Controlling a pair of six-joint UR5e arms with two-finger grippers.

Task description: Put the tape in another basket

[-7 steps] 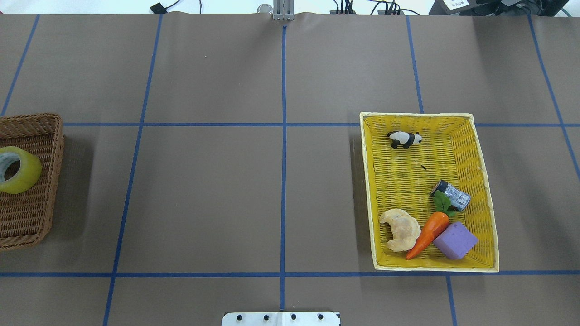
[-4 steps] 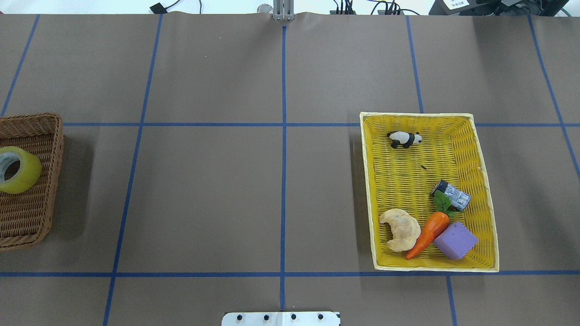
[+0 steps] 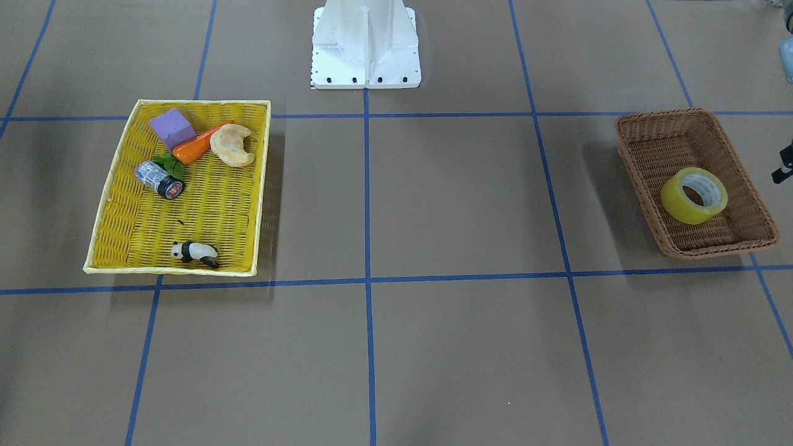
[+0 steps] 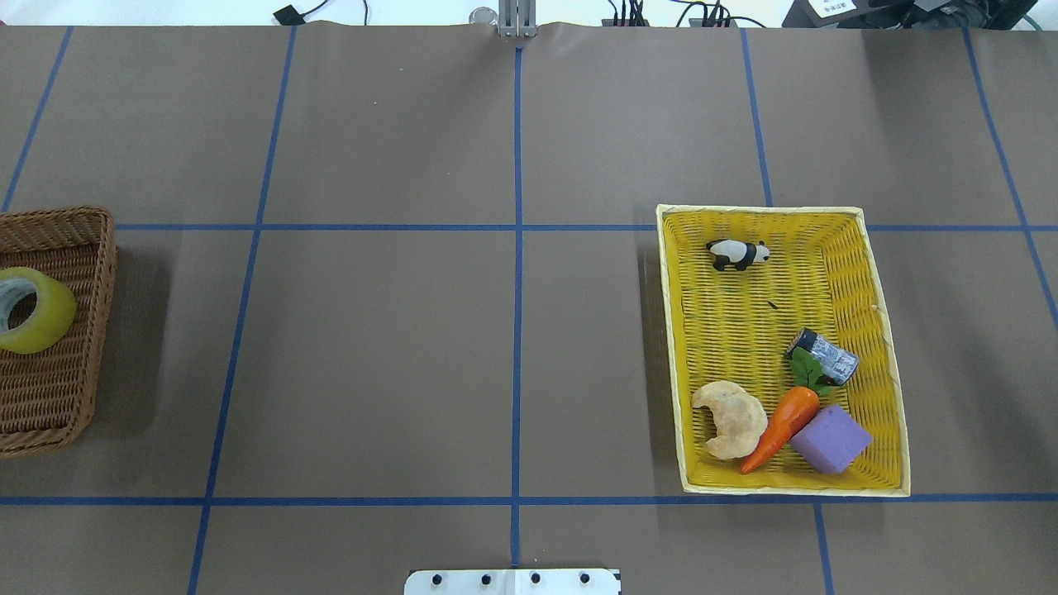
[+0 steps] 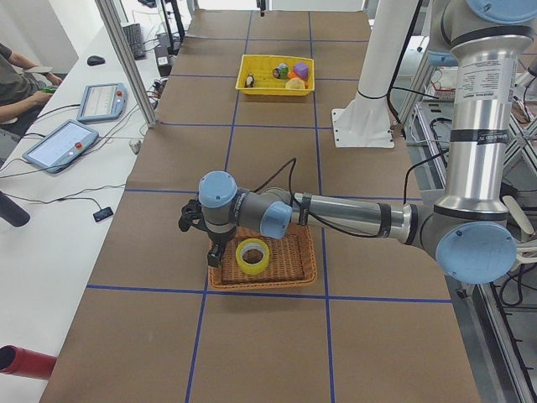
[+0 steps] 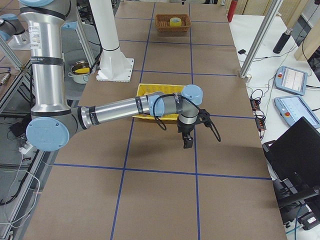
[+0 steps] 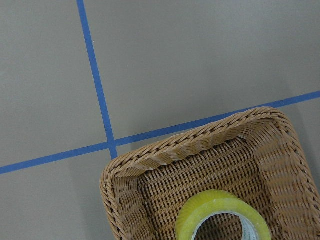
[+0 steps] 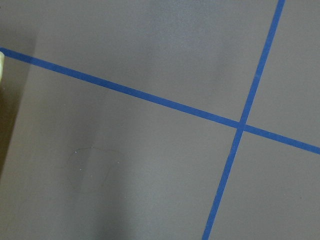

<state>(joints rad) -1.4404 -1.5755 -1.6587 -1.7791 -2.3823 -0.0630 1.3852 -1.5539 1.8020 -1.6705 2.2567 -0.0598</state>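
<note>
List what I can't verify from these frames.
Tape and basket: overhead view's left edge cuts them.
Grey cylinder: label print too small.

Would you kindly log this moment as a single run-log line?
tape: in brown basket | left gripper: near that basket, state unclear | right gripper: near yellow basket, state unclear | transfer: not started

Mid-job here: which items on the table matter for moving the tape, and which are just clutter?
Job: tape; brown wicker basket holding it.
Lying about, all in the yellow basket: panda figure; croissant; carrot; purple block; grey cylinder.
</note>
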